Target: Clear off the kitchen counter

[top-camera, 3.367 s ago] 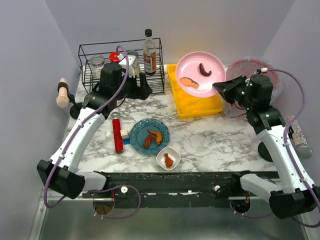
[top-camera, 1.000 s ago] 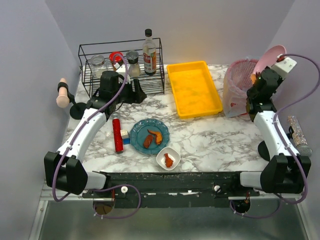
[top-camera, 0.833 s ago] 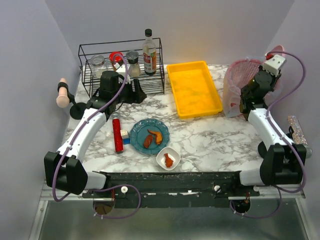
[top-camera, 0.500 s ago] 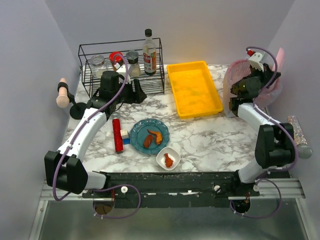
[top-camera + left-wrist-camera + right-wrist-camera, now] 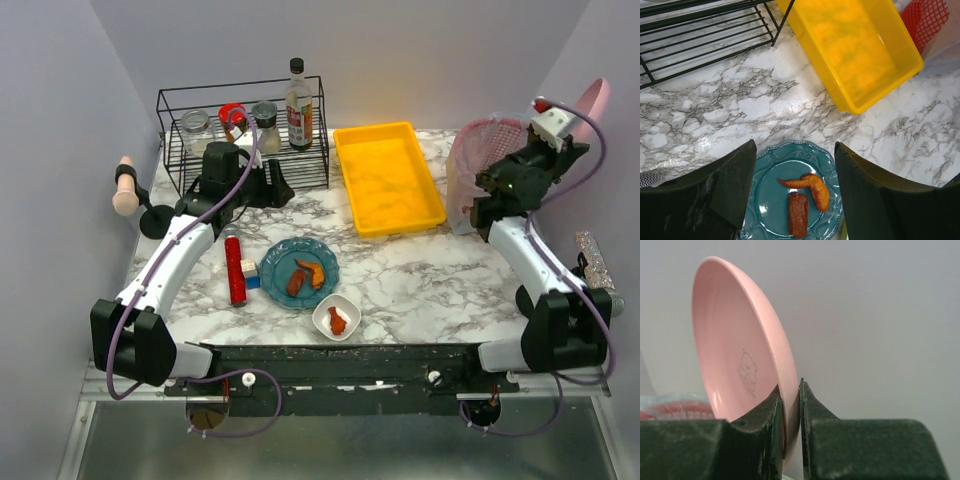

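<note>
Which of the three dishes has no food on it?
The pink plate, pinched on edge in the right claw; the teal plate and the small white bowl on the counter both hold food pieces.

A: Entry one, the left arm (image 5: pixel 165 265). How is it recorded?

B: It is extended from its base at the near left corner, with the white forearm slanted away and inward and the wrist turned toward the right. The left gripper (image 5: pixel 795 146) is listed as open: the dark fingers (image 5: pixel 725 190) are spread wide, pointed to the right, and nothing is held between them.

A: Entry two, the right arm (image 5: pixel 545 270)?

B: It is raised from the near right corner, with the wrist lifted high at the far right. The right gripper (image 5: pixel 790 390) is entered as closed, its jaws pressed onto the rim of a pink plate (image 5: pixel 735 355), which is held on edge.
</note>
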Available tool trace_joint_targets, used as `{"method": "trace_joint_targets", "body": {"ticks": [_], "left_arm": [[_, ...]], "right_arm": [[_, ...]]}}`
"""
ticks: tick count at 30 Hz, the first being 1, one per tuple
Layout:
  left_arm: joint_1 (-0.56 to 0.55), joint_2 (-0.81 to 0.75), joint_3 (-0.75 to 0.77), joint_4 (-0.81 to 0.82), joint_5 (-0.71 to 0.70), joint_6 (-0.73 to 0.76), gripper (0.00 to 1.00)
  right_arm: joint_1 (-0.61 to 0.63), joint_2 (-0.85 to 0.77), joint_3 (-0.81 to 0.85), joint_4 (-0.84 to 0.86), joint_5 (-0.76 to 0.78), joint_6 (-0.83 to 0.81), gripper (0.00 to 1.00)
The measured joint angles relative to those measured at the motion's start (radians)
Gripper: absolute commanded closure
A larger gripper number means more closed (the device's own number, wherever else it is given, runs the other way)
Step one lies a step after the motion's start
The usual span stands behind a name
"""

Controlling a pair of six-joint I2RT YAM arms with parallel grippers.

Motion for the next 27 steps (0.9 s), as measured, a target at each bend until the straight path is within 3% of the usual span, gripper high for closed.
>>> {"method": "trace_joint_targets", "body": {"ticks": [2, 4, 7, 11, 21, 27], "left_arm": [[0.000, 0.002, 0.000, 0.000, 0.003, -0.002, 0.26], [0.000, 0.002, 0.000, 0.000, 0.005, -0.002, 0.26], [0.001, 0.002, 0.000, 0.000, 0.008, -0.002, 0.26], [0.002, 0.002, 0.000, 0.000, 0.008, -0.002, 0.26], [0.002, 0.002, 0.000, 0.000, 0.009, -0.002, 0.26], [0.002, 0.002, 0.000, 0.000, 0.009, -0.002, 0.26]], "right_arm": [[0.000, -0.081, 0.006, -0.097, -0.004, 0.124, 0.99], [-0.001, -0.183, 0.029, -0.309, -0.045, 0.331, 0.99], [-0.011, -0.302, 0.081, -0.595, -0.174, 0.647, 0.99], [-0.016, -0.374, 0.129, -0.830, -0.372, 0.957, 0.99], [-0.016, -0.383, 0.067, -1.062, -0.907, 1.392, 0.99], [0.016, -0.355, 0.014, -1.077, -1.033, 1.577, 0.99]]}}
